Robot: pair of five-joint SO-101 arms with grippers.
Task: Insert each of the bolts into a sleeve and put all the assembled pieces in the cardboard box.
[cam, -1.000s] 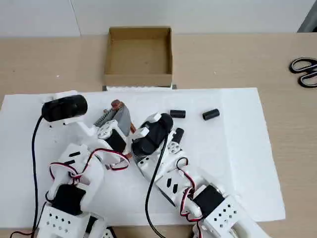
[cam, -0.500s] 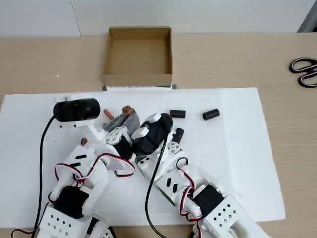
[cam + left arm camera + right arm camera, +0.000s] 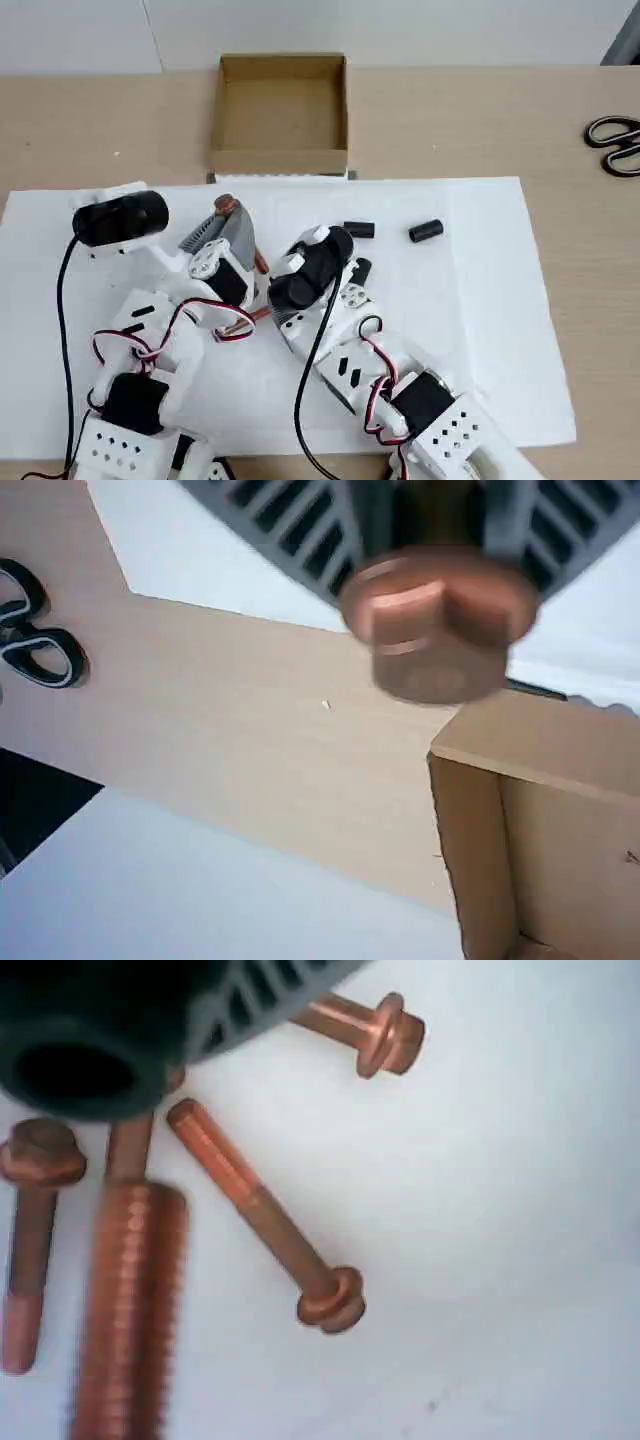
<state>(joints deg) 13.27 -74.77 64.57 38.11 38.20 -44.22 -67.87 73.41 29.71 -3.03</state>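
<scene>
Desk (image 3: 480, 120): tan top that carries everything.
Sheet (image 3: 480, 330): white, spread over the lower frame, with both arms above its left-centre.
Cardboard box (image 3: 280, 158): top centre, just past the sheet's far edge, with no assembled piece in it yet.
Left gripper (image 3: 226, 222): left of centre, clamped on a copper bolt (image 3: 440, 625) whose head points toward the box.
Right gripper (image 3: 356, 276): centre of the frame, closed around a black sleeve (image 3: 85, 1065) with its bore unblocked.
Scissors (image 3: 615, 145): right edge, well apart from the work.
Loose bolts (image 3: 265, 1215): four lie flat on the sheet, near one another.
Loose sleeves (image 3: 359, 230): two, just right of centre, the second (image 3: 426, 231) farther right.
Risk: if the bolt and bore meet off-axis, the thread would likely catch the sleeve's rim. That could twist either piece in its grip or knock it loose. The arms are also crowded, so a link or cable may sweep the loose bolts.
</scene>
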